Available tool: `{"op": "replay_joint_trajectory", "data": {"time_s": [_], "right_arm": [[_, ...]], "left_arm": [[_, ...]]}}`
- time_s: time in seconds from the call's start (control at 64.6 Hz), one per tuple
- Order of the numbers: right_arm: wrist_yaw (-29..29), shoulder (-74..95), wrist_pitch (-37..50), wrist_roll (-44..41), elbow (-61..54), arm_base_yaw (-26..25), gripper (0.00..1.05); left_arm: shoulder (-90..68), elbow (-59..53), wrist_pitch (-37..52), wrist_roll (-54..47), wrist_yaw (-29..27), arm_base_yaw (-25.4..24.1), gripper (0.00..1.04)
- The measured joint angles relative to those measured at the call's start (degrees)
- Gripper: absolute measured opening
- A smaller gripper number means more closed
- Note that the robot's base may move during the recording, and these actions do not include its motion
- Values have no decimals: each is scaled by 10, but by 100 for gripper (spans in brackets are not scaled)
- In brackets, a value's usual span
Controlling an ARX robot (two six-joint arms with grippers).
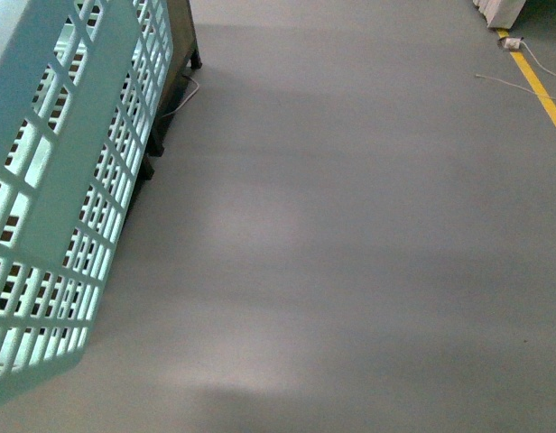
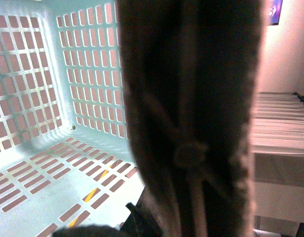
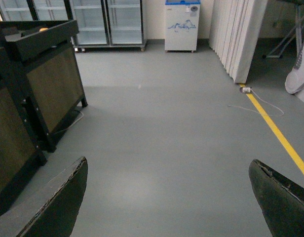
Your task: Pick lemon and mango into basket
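Basket (image 1: 52, 207) hangs tilted at the robot's left, no lemon in view. Your right gripper (image 3: 168, 161) stands wide apart, empty; a dark blur (image 2: 191, 118), perhaps the handle, hides whether the left gripper grips. Turn toward the dark stand (image 3: 38, 89) and find the fruit first.

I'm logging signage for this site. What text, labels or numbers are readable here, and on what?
No text is readable in any view.
White cabinet: blue marking on its front, too blurred to read.
Purple patch on the wall, left wrist view: too blurred to read.
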State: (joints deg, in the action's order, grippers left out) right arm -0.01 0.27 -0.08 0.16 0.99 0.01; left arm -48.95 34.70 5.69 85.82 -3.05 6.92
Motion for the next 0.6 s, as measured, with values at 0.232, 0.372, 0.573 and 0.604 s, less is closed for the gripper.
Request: {"op": "replay_joint_trajectory", "data": {"time_s": [0.232, 0.372, 0.573, 0.604], "right_arm": [[0, 0, 0, 0, 0, 0, 96], [0, 0, 0, 0, 0, 0, 96], [0, 0, 0, 0, 0, 0, 96], [0, 0, 0, 0, 0, 0, 96]], "left_arm": [[0, 0, 0, 0, 0, 0, 5], [0, 0, 0, 0, 0, 0, 5], [0, 1, 0, 0, 0, 0, 5], [0, 2, 0, 0, 0, 0, 5]]}}
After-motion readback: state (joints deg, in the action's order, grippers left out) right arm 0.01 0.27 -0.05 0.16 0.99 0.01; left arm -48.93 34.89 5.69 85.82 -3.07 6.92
